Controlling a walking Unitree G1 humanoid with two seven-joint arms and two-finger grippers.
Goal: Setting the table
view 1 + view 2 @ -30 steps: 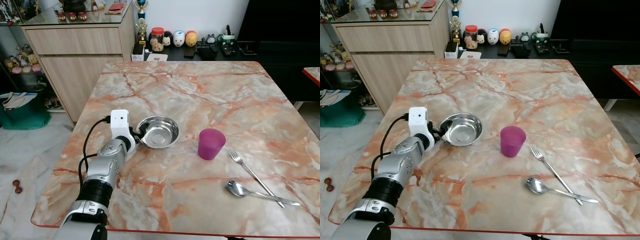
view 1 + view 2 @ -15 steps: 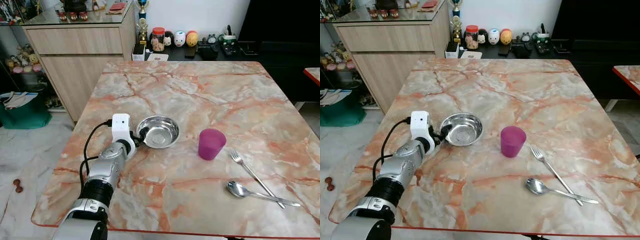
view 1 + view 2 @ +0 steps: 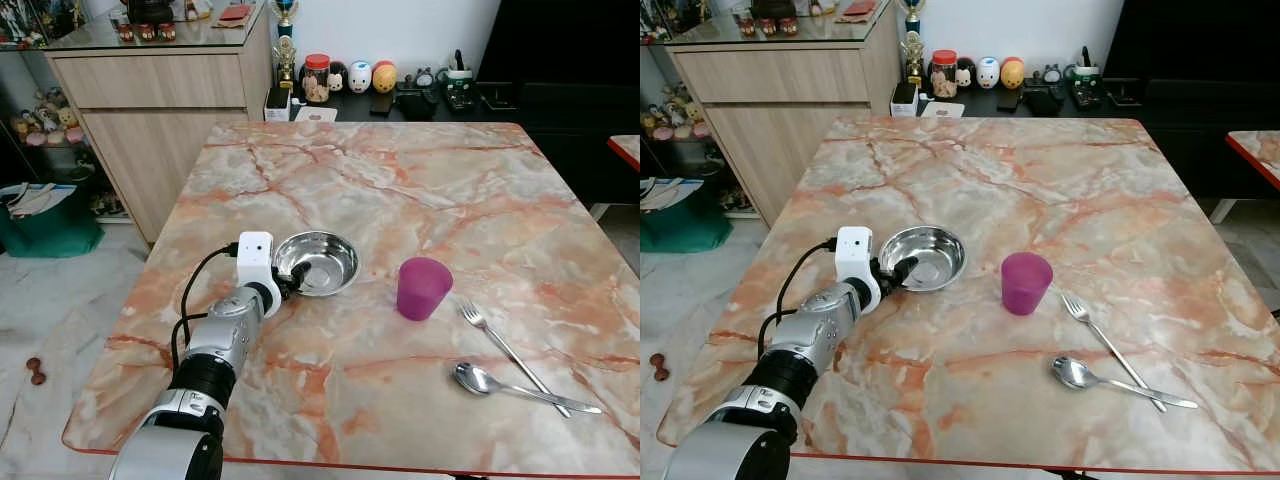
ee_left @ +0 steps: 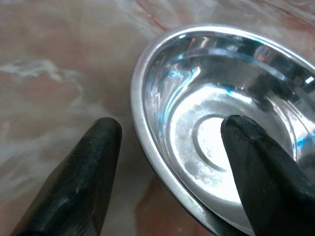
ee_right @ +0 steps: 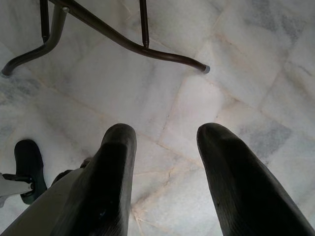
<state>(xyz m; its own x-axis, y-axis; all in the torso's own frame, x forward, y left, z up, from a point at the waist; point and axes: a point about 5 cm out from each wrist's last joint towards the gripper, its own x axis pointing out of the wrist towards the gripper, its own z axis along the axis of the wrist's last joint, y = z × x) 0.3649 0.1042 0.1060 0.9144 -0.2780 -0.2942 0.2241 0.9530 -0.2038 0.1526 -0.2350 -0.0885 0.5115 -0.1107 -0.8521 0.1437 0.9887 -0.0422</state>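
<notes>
The silver left arm reaches forward over the pink-veined marble worktop [image 3: 400,190], with its left end effector [image 3: 296,278] at the near-left rim of the round stainless-steel bowl [image 3: 322,262]. A purple plastic cup [image 3: 422,288] stands right of the bowl, with a steel fork [image 3: 505,352] and steel spoon [image 3: 520,386] further right. The left end effector is spread, straddling the rim, one finger [image 4: 261,167] inside the bowl; the right end effector [image 5: 165,167] hangs apart above the tiled floor.

no legible text or labels

Soft, even daylight fills the room, and the head views are sharp with only faint shadows on the table [image 3: 420,190]. Up close, the bowl [image 4: 216,123] glares white and blue, its 3 o'clock edge cut off by the frame, and the black fingers [image 4: 83,182] are out of focus.
</notes>
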